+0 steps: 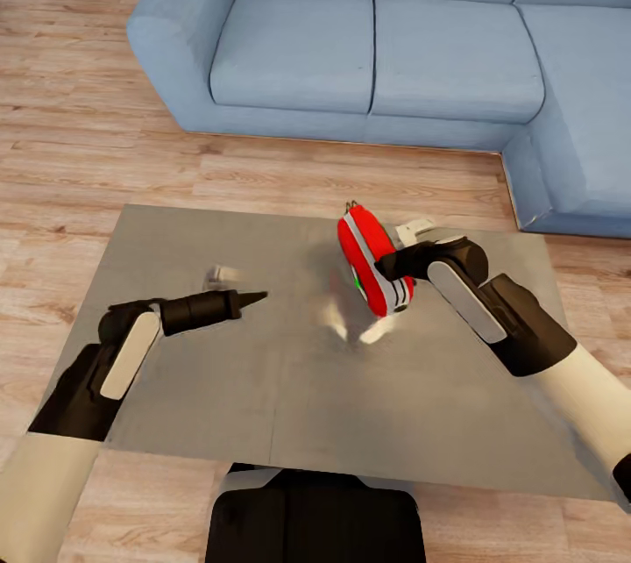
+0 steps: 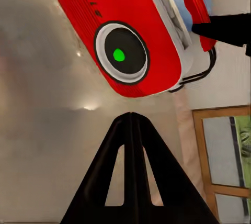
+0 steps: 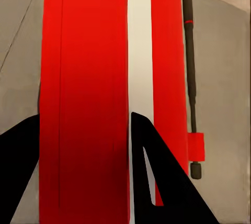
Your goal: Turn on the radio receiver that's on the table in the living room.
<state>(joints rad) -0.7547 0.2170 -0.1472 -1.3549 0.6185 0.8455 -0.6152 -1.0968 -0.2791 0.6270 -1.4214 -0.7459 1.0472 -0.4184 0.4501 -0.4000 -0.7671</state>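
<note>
Radio: the red radio with white bands is held up in the air above the tabletop, tilted a little, its thin black handle showing at the far end. In the left wrist view its broad red face is showing a round black dial with a white ring and a glowing green dot at the centre. In the right wrist view its narrow edge is running between the fingers, one white band beside a thin black rod.

Right hand: the right hand is reaching in from the right and is clamped on the radio, one dark finger lying over the white band and the other on the far side of the red body.

Left hand: the left hand is hovering over the tabletop, well apart from the radio, pointing toward it. Its two fingers are pressed together into a single point, holding nothing.

Tabletop: the glossy grey surface is reflecting blurred pale patches just below the radio and near the left hand.

Sofa: the blue L-shaped sofa is sitting beyond the tabletop, wrapping round on the right.

Floor: light wood planks are lying between the sofa and the tabletop.
</note>
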